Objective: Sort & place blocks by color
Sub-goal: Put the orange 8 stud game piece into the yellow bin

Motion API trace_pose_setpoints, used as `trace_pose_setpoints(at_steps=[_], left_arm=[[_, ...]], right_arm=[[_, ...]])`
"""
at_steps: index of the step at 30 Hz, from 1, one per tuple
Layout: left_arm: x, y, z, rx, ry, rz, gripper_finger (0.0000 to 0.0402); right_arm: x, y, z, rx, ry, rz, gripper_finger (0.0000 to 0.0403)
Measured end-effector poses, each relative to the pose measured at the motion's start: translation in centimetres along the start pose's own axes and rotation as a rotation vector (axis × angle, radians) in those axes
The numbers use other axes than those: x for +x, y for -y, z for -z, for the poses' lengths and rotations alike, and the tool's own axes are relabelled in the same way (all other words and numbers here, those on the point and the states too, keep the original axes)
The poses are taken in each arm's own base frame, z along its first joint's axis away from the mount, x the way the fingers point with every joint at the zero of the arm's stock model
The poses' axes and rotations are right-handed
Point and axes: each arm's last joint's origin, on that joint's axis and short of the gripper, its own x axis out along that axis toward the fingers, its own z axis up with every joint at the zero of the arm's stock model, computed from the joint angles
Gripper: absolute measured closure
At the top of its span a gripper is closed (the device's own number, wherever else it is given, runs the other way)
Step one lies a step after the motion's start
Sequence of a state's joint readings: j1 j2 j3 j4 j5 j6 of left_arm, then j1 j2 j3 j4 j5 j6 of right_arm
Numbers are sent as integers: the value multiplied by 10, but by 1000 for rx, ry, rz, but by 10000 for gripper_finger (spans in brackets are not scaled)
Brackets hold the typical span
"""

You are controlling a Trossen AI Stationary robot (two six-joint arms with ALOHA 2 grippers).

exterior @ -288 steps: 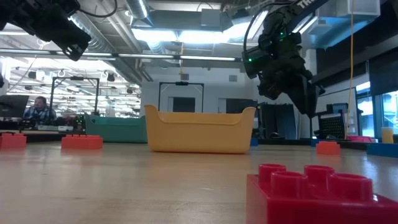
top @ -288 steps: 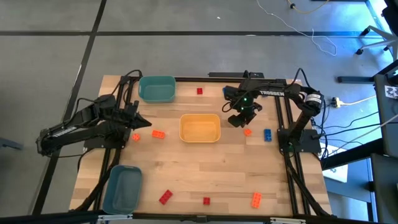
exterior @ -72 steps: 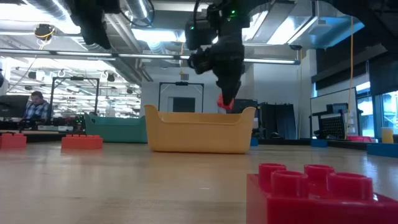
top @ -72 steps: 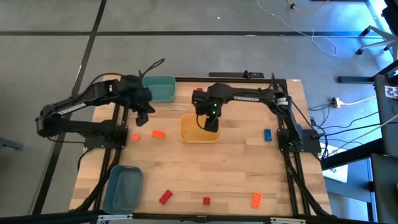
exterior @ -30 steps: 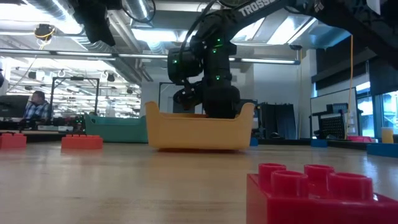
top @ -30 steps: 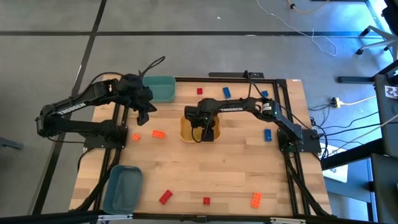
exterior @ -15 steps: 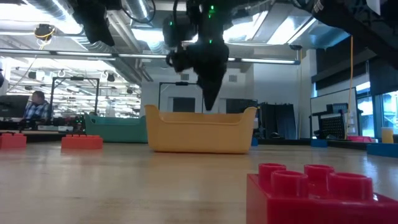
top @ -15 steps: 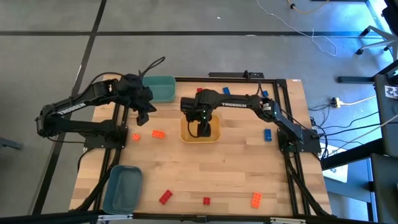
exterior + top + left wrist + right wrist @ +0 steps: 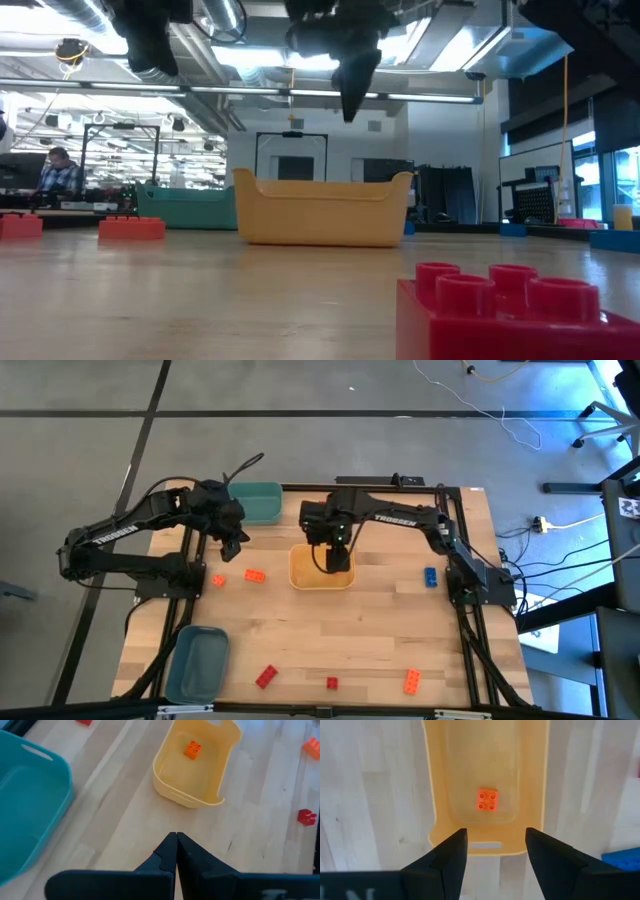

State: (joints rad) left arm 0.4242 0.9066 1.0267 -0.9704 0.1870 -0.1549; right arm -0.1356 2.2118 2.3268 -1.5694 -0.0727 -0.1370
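On the wooden table (image 9: pixel 380 630), the right gripper (image 9: pixel 492 851) hangs fingers apart above the yellow bin (image 9: pixel 300 572) where an orange block (image 9: pixel 487 799) lies, color matched, while the left gripper (image 9: pixel 176 851), fingers together, waits near the teal bin (image 9: pixel 262 491).

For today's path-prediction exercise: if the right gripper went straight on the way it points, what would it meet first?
Probably the orange block lying in the yellow bin; the right gripper points at it, fingers open.

Pale matt wood-plank table (image 9: pixel 380 630), smooth semi-glossy plastic yellow bin (image 9: pixel 436 795), glossy studded orange block (image 9: pixel 487 799)
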Motion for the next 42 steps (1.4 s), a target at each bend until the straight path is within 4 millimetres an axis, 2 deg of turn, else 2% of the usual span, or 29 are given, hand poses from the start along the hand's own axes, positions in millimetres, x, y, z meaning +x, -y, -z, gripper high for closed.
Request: trace_pose_setpoints(at_steps=[9,15,21,28,31,35,39,42], left_arm=[[1,-1,-5,-17,50,-64,401],[4,-4,-5,-140,41,-137,386],[19,-7,-4,-216,-66,-165,338],[50,-11,-6,-298,-242,-137,298],[60,-12,-7,-243,-294,-108,295],[68,-11,-7,-76,-336,-35,294],[68,-8,-6,67,-343,15,294],[68,-7,-6,71,-346,18,294]], right_arm=[[-37,-5,15,67,85,8,201],[-52,-7,22,98,124,11,201],[-54,-7,23,94,131,11,201],[-54,-7,23,88,131,12,201],[-54,-7,23,67,130,14,201],[-55,-7,24,43,131,16,201],[-72,-10,33,15,171,25,201],[-89,-11,43,31,216,28,201]])
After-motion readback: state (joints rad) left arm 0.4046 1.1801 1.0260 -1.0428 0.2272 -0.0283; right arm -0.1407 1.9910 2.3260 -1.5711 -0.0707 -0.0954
